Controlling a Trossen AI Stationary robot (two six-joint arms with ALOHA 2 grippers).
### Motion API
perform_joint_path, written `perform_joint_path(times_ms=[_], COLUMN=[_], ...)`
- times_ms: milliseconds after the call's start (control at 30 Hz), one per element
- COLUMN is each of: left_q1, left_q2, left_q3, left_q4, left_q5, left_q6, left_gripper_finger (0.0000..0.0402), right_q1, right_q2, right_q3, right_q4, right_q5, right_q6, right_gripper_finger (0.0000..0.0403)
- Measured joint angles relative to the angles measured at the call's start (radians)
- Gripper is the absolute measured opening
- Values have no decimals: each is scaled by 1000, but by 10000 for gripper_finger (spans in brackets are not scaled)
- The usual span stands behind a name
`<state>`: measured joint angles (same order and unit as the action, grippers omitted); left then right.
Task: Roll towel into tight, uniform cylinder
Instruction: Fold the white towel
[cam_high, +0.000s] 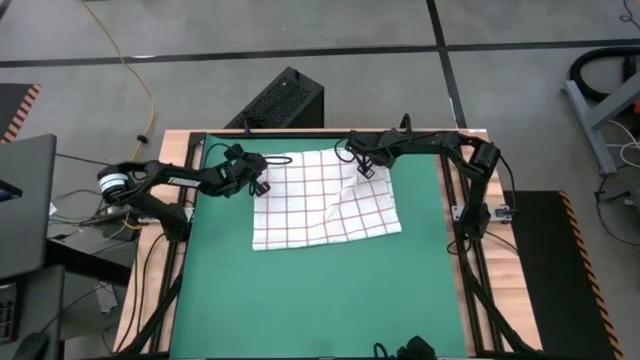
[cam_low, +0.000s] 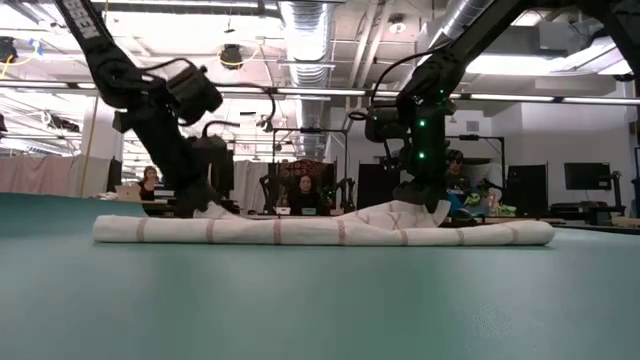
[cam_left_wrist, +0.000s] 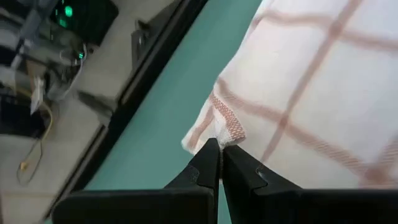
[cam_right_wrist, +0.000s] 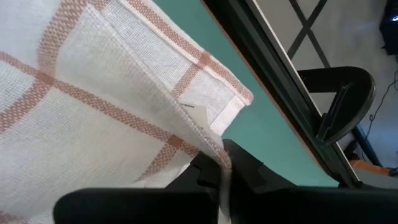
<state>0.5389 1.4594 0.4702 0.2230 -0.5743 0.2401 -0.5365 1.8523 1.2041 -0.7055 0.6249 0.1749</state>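
Left tool (cam_left_wrist: 219, 163) and right tool (cam_right_wrist: 225, 163) each pinch a far corner of the towel (cam_high: 325, 200) (long axis running left to right).

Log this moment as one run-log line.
towel: flat, unrolled | left gripper: shut on towel corner | right gripper: pinching far edge | mat

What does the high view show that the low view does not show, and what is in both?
Only the high view: the towel lies spread on the green mat, not yet rolled, with the left gripper at one far corner and the right gripper at the other. Only the low view: people seated behind the table, and the cloth raised slightly under the right gripper. Both: the towel, both arms, the mat.
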Motion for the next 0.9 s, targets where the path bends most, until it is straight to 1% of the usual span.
perform_joint_path(times_ms=[200, 400, 533, 600, 733, 767, 867, 900], left_q1=[37, 66, 95, 107, 123, 125, 124, 124], left_q2=[48, 51, 51, 51, 76, 87, 131, 144], left_q3=[0, 0, 0, 0, 0, 0, 1, 2], left_q4=[25, 94, 101, 101, 105, 112, 142, 160], left_q5=[-2, 2, 94, 128, 152, 154, 157, 157], left_q6=[-20, -9, -8, -12, -10, -9, 1, 7], left_gripper_finger=[0, 0, 0, 0, 0, 0, 0, 0], right_q1=[0, 0, -11, -11, 15, 28, 58, 54], right_q2=[0, 0, 0, -12, -79, -101, -168, -190], right_q3=[0, 0, 0, 0, 0, 0, 0, 0], right_q4=[8, 15, 21, -1, -98, -136, -225, -241], right_q5=[0, -6, -8, -40, -111, -114, -53, -53], right_q6=[-1, -8, 1, 7, 82, 93, 118, 135], right_gripper_finger=[55, 98, 136, 152, 171, 173, 175, 175])
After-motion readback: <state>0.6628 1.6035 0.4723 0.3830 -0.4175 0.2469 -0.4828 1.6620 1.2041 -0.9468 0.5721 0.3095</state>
